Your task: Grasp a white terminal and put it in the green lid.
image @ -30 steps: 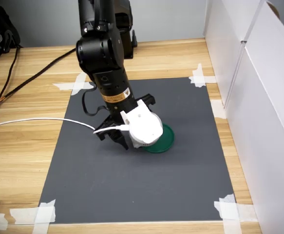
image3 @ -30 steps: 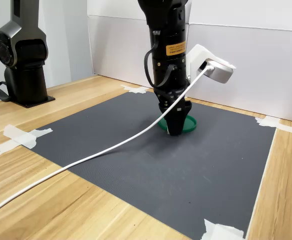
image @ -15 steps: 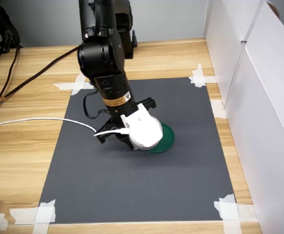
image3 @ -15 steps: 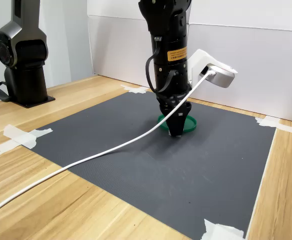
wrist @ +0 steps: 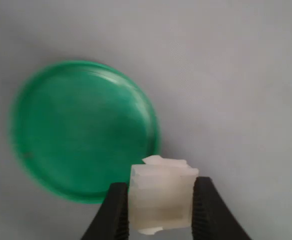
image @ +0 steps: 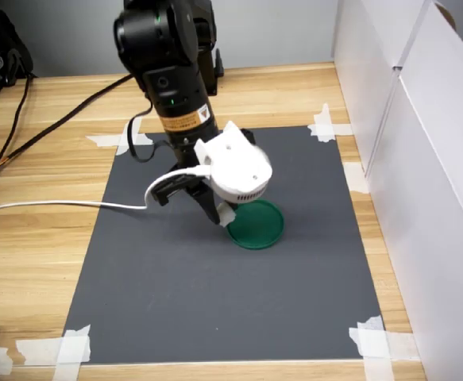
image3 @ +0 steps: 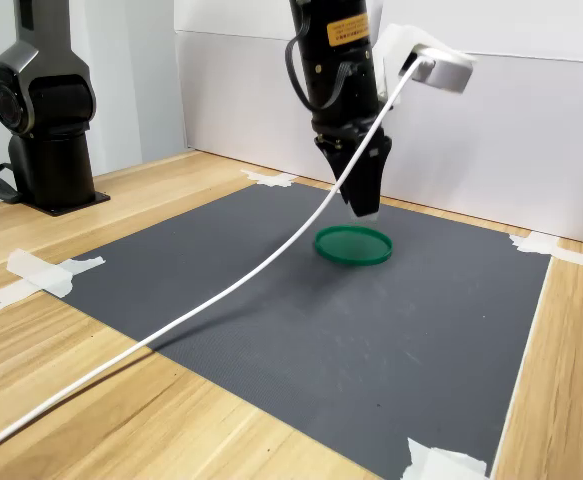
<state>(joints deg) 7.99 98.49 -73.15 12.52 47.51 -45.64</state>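
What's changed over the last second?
The gripper has lifted from the mat beside the green lid and now hangs above it, shut on the white terminal. The lid stayed in place and is empty.

Light wooden table, grain running left to right in the first exterior view. Dark grey mat laid flat on it, fixed at all four corners with white tape strips. Green lid resting flat on the mat near its centre, rim up, inside bare. White cable trailing across the wood and onto the mat from the first exterior view's left. Black cables lying on the wood at far left. Black robot base standing on the table at the second exterior view's left. White panel standing along the first exterior view's right edge.
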